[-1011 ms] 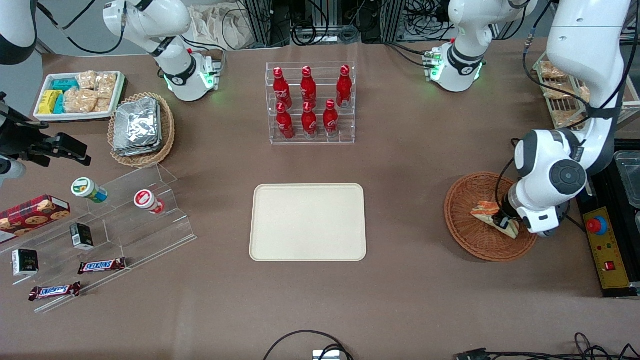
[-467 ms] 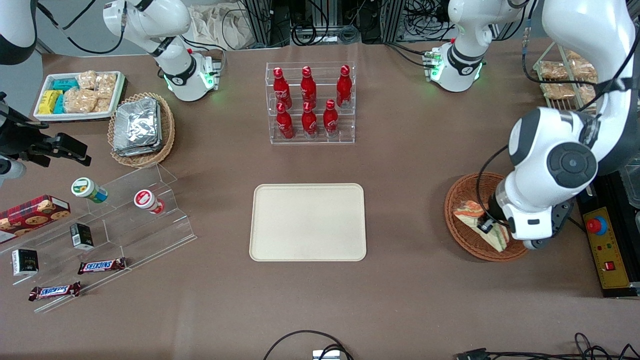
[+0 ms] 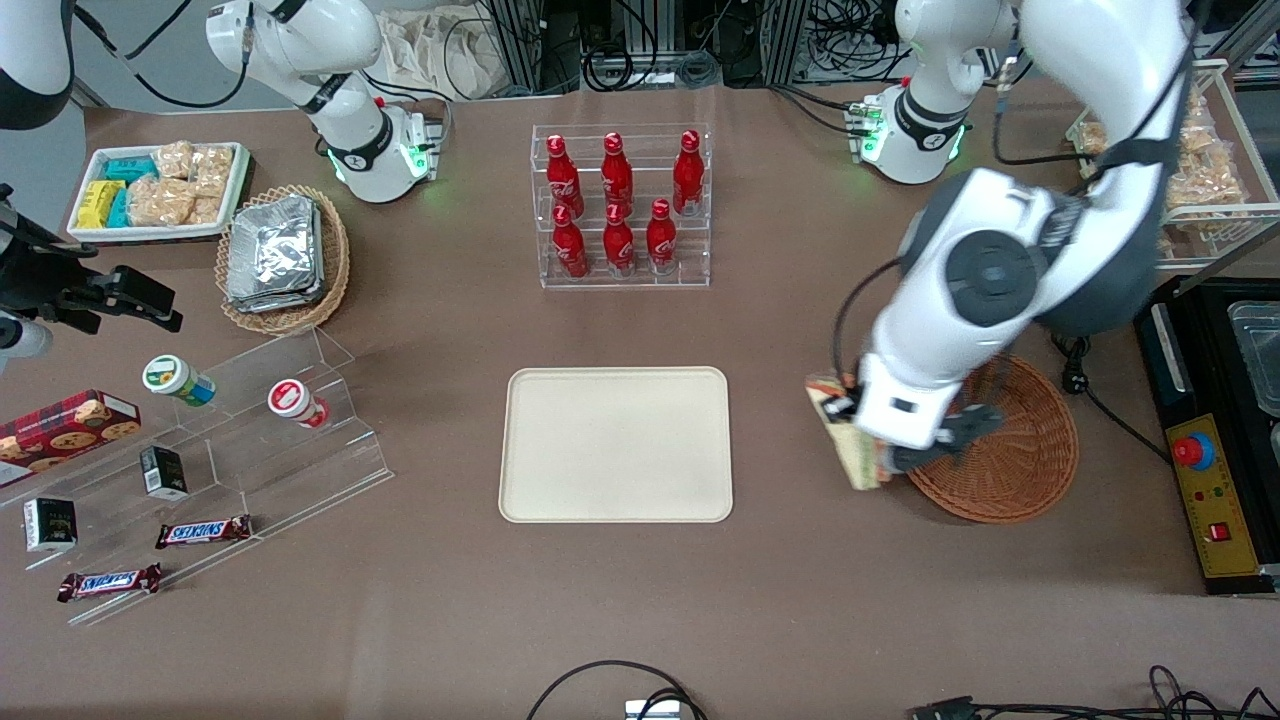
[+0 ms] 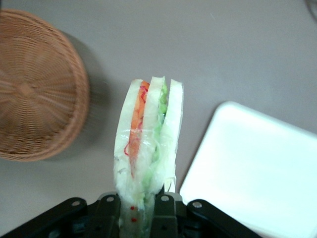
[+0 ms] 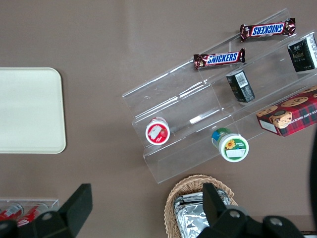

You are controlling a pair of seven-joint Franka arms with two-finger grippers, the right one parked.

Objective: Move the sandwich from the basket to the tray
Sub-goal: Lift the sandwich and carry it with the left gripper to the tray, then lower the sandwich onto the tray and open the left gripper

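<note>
My gripper (image 3: 868, 440) (image 4: 139, 208) is shut on the sandwich (image 3: 848, 442) (image 4: 147, 144), a white-bread wedge with orange and green filling. It hangs in the air over bare table, between the basket (image 3: 1010, 450) (image 4: 34, 89) and the tray (image 3: 616, 444) (image 4: 257, 163). The reddish-brown wicker basket holds nothing and sits toward the working arm's end. The cream tray lies flat and bare in the middle of the table, also showing in the right wrist view (image 5: 29, 110).
A clear rack of red bottles (image 3: 620, 205) stands farther from the front camera than the tray. An acrylic stepped shelf (image 3: 230, 450) with snacks, a tan basket of foil packets (image 3: 283, 258) and a white snack tray (image 3: 160, 190) sit toward the parked arm's end. A control box (image 3: 1210, 495) lies beside the basket.
My gripper has lifted the sandwich out of the basket and carried it sideways toward the tray. The basket now shows with nothing in it.
</note>
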